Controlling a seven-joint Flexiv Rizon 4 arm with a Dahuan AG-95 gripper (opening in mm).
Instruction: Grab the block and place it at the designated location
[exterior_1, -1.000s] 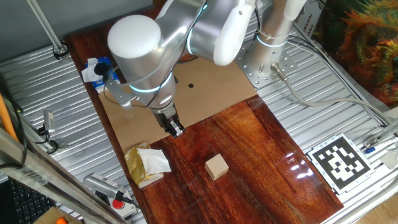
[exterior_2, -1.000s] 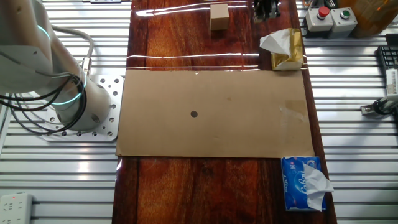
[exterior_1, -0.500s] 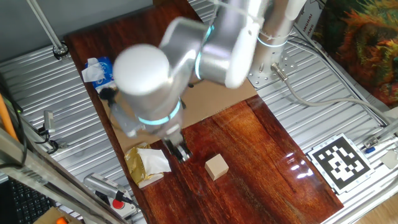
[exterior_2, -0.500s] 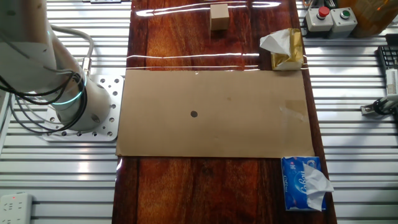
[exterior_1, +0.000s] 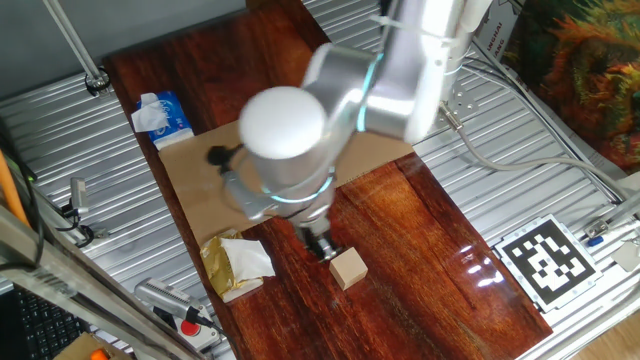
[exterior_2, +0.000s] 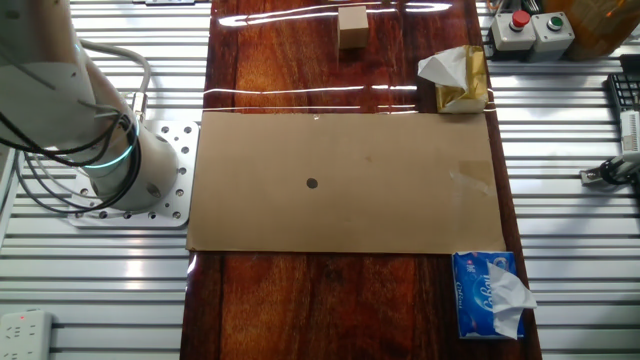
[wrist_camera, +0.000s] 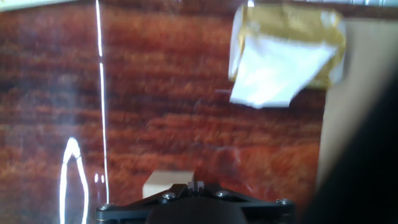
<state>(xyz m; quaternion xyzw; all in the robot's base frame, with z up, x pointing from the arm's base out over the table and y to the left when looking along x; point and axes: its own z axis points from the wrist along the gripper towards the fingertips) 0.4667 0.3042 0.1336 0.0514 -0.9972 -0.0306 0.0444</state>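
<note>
The block (exterior_1: 348, 268), a small pale wooden cube, sits on the dark wood table near its front end. It also shows at the top of the other fixed view (exterior_2: 352, 25). My gripper (exterior_1: 322, 246) hangs just left of the block, a little apart from it, with its fingers together and nothing between them. In the hand view the block (wrist_camera: 163, 185) peeks out just left of the gripper (wrist_camera: 198, 185), partly hidden by the hand. The designated location is a black dot (exterior_2: 312, 183) on the tan cardboard (exterior_2: 400, 200). My arm hides the dot in the first fixed view.
A crumpled gold-and-white wrapper (exterior_1: 236, 264) lies left of the gripper, at the cardboard's corner (wrist_camera: 283, 53). A blue tissue pack (exterior_1: 160, 113) sits at the cardboard's far end. A black-and-white tag (exterior_1: 545, 258) lies on the metal bench to the right. The robot base (exterior_2: 110, 160) stands beside the cardboard.
My arm has swung from over the cardboard's edge toward the block, and the gripper now hangs right beside it. The block has not moved.
</note>
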